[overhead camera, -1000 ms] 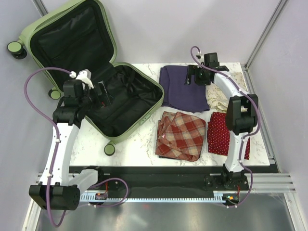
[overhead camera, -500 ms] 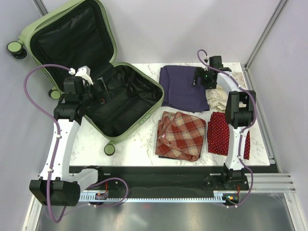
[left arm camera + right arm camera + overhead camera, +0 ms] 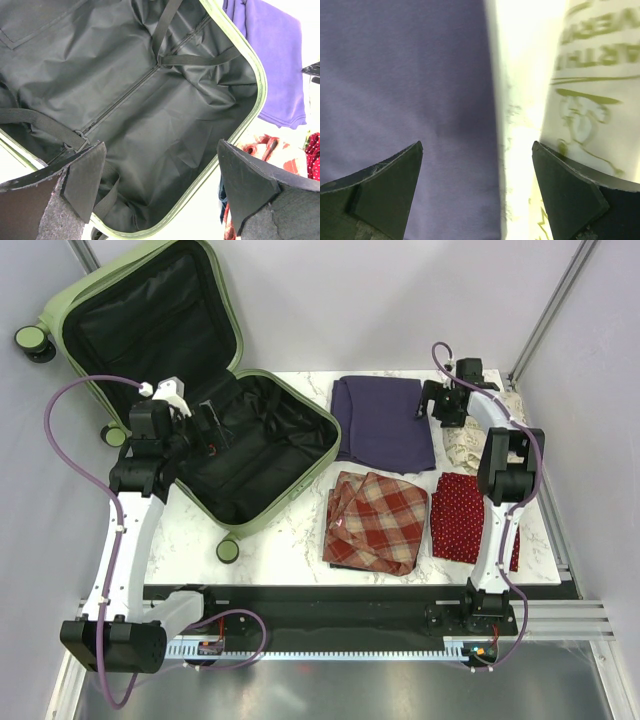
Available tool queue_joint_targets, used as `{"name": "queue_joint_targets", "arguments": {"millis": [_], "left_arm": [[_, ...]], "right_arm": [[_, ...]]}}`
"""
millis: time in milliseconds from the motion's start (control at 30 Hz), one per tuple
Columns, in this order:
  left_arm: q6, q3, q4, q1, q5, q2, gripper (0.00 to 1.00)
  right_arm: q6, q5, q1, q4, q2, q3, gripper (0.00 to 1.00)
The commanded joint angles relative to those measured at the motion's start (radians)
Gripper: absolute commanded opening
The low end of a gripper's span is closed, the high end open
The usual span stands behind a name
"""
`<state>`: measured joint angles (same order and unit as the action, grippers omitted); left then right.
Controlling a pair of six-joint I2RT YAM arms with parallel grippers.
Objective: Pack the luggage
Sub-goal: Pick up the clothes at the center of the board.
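Right gripper [image 3: 441, 405], jaws wide and empty, has slid right to the purple cloth's [image 3: 383, 425] edge; left gripper [image 3: 207, 430] hangs open over the luggage [image 3: 270, 455], lying open far-left; nothing packed yet.

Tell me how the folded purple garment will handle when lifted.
Probably floppy: the purple garment lies flat with soft folds, so it should drape and unfold. Likely light, being thin cloth. Its matte surface probably won't slip.

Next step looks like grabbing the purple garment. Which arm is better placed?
Right. The right fingers, open, hover over the purple garment's edge, beside the cream printed cloth. The left fingers hang over the open luggage, apart from the clothes.
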<state>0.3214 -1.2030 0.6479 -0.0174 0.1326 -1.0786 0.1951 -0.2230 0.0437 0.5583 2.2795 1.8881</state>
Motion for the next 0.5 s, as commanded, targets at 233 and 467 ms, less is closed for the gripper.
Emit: {"name": "queue_joint_targets", "arguments": {"millis": [233, 467], "left_arm": [[0.013, 0.002, -0.044, -0.001, 0.005, 0.002, 1.00], [0.005, 0.008, -0.042, -0.001, -0.001, 0.011, 1.00]], "right_arm": [[0.007, -0.099, -0.036, -0.037, 0.057, 0.009, 0.98], [0.006, 0.007, -0.038, -0.011, 0.071, 0.025, 0.98]]}}
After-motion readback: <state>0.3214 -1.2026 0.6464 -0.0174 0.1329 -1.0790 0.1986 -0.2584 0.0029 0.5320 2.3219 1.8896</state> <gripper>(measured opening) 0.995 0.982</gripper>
